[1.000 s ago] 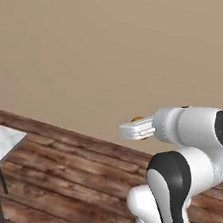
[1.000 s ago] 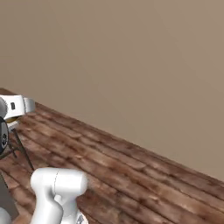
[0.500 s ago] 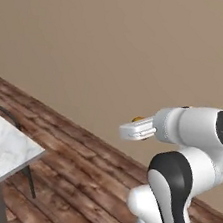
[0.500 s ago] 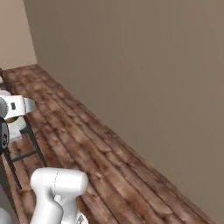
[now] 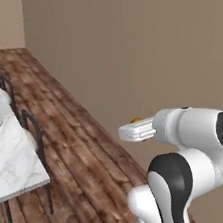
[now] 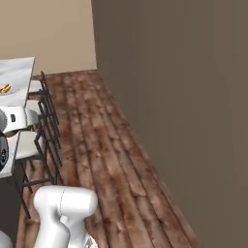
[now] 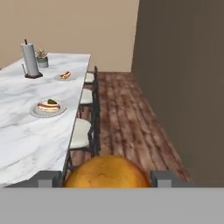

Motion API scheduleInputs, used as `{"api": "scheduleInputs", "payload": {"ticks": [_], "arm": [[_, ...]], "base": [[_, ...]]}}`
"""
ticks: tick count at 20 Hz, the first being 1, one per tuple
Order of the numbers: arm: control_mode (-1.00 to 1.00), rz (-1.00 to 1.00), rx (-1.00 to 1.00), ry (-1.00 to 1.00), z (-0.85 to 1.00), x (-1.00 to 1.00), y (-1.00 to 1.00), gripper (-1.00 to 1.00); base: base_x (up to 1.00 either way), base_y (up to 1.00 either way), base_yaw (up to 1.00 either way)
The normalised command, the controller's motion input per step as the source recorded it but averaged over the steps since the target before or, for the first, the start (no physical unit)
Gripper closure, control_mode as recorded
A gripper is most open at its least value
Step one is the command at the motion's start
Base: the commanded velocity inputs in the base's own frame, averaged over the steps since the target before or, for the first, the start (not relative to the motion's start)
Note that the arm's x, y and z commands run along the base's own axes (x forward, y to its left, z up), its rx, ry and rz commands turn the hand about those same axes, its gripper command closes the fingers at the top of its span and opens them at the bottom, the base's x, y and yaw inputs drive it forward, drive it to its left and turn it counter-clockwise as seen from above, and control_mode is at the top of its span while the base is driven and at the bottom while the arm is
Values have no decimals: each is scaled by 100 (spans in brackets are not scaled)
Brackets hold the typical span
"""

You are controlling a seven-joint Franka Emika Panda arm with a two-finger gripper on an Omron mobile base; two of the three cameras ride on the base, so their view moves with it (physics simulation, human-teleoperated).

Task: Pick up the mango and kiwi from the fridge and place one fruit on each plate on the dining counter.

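The mango point(image 7: 108, 171) sits right between the two dark fingertips point(image 7: 47, 178) of the claw point(image 7: 105, 180), which is clamped on it from both sides. It reads as a round orange-yellow dome in the hand view, so no long axis can be told from here. In the left base view a sliver of orange peeks out just behind the white hand, held up in the air over the wooden floor point(image 5: 78, 144), well off the desk.

Out ahead, the desk point(image 7: 26, 135), long, white and marble-topped, runs away from the camera toward the far wall. Two plates sit on it: the near plate point(image 7: 48, 108) carries a hot dog and a small green fruit, the kiwi point(image 7: 52, 102), resting at the hot dog's top edge. The far plate point(image 7: 64, 76) holds one hot dog alone. Beyond it stand one paper towel roll point(image 7: 29, 60) on a dark holder and one small potted plant point(image 7: 42, 57), near each other.

A row of stools point(image 7: 82, 133) lines the desk's right side, between it and the floorboards. A dark wall point(image 7: 183, 78) closes off the right.
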Motion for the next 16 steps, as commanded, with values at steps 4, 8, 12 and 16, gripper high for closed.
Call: {"api": "scheduleInputs", "payload": {"ticks": [4, 8, 12, 16], "arm": [[100, 0, 0, 0, 0, 0, 0, 100], [100, 0, 0, 0, 0, 0, 0, 100], [100, 0, 0, 0, 0, 0, 0, 100], [100, 0, 0, 0, 0, 0, 0, 100]], "base": [[100, -43, 44], [100, -39, 42], [100, -38, 43], [100, -37, 45]]}}
